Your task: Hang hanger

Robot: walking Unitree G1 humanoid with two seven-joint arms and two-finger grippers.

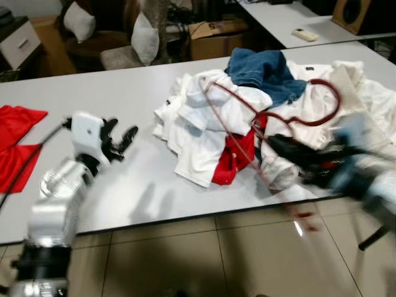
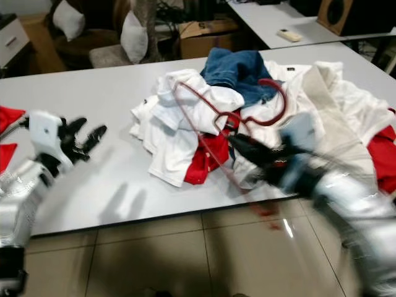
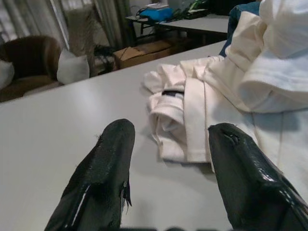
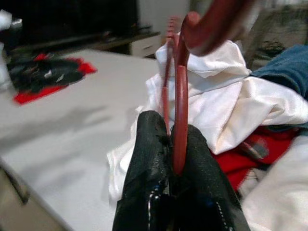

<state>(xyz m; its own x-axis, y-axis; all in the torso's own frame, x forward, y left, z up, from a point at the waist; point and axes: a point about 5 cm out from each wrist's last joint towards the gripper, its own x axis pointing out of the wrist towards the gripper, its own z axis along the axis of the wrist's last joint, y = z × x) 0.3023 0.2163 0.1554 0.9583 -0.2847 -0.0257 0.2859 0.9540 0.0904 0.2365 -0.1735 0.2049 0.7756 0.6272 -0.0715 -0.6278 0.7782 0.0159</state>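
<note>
- The dark red hanger [image 1: 272, 111] is above the heap of clothes [image 1: 216, 124] on the white table [image 1: 124, 185], its hook curling over the white garments towards the right side of the heap and its long arms running back across the pile to the left.
- The right gripper [image 4: 175, 144] holds that hanger: in the right wrist view its two black fingers [image 4: 149, 159] are pressed together with the red bar of the hanger pinched between them, the bar rising straight up out of the grip to the curved hook.
- In the head views the right gripper [image 1: 278, 145] and its arm are blurred, low at the right side of the heap, near the table's front edge.
- The heap holds mostly white shirts, with a red garment [image 1: 238, 158] showing at the front and blue jeans [image 1: 263, 71] lying on top at the back.
- The left gripper [image 1: 117, 139] hovers over the bare table to the left of the heap, well apart from it, its fingers [image 3: 103, 168] spread wide with nothing between them; the left wrist view looks along them at a folded white cloth edge [image 3: 183, 120].
- A red cloth [image 1: 15, 139] lies flat at the far left of the table.
- Beyond the table stand a cardboard box [image 1: 216, 34], chairs with white cushions [image 1: 145, 37], and a second table with a remote control [image 1: 304, 34] on it.
- The floor below is pale tile [image 1: 185, 260].
</note>
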